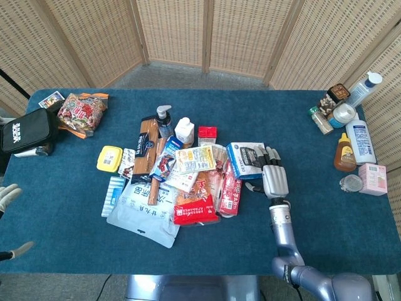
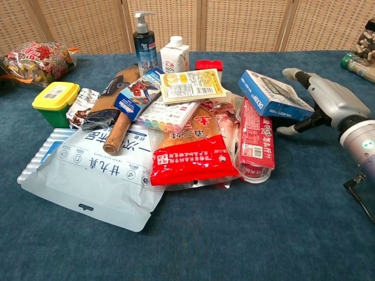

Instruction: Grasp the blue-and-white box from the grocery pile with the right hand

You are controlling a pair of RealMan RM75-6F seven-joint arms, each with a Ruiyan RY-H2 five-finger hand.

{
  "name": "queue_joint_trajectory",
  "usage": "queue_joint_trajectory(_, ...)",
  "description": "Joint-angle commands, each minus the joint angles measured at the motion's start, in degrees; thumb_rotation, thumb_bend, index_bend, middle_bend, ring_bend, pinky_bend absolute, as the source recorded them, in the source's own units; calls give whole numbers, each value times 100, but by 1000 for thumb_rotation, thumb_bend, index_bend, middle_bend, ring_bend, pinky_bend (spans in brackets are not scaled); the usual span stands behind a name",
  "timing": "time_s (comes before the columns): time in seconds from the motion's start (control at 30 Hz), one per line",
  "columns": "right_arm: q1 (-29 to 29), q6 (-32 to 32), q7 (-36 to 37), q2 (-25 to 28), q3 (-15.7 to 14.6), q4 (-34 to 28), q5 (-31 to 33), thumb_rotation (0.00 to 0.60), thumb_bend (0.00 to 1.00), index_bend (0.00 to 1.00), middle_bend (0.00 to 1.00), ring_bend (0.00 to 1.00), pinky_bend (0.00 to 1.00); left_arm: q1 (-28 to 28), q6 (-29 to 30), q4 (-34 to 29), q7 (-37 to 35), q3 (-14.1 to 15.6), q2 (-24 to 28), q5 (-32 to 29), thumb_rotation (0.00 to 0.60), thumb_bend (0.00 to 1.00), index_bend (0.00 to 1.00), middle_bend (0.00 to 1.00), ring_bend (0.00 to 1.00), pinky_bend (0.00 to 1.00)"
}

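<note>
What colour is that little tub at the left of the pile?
Yellow tub, green below; chest view.

Grocery pile: one blue-and-white box (image 1: pixel 245 159), one pump bottle (image 1: pixel 164 120), one small white carton (image 1: pixel 184 130), one yellow tub (image 1: pixel 108 158), one large pale blue pouch (image 1: pixel 145 210), one red packet (image 1: pixel 195 210). Tabletop's far right edge: one honey-coloured bottle (image 1: pixel 344 152), one pink box (image 1: pixel 373 179), two white bottles (image 1: pixel 359 140) (image 1: pixel 364 88). Far left: one snack bag (image 1: pixel 82 114), one black case (image 1: pixel 25 130). Two hands: right hand (image 1: pixel 274 179), left hand (image 1: pixel 9 197).
</note>
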Motion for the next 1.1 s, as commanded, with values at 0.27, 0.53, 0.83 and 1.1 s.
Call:
queue_joint_trajectory(0.27,223,-26,-5,-117,183,140,102,600,0,0,0,0,0,-1,-11,3,8,2,-4,9,600,0,0,0,0,0)
queue_joint_trajectory(0.53,214,98,385,-315,162,359,91,600,0,0,0,0,0,6,-4,14,-5,2,0,6,600,0,0,0,0,0)
queue_joint_trajectory(0.83,363,359,845,-780,141,1112,-38,600,0,38,294,239,313,24,27,31,-55,-4,12,-10,600,0,0,0,0,0)
queue_joint_trajectory(1.1,356,453,1169,-986,99,1498,-69,600,2,463,739,631,625,33,56,59,-102,-6,23,1,600,0,0,0,0,0)
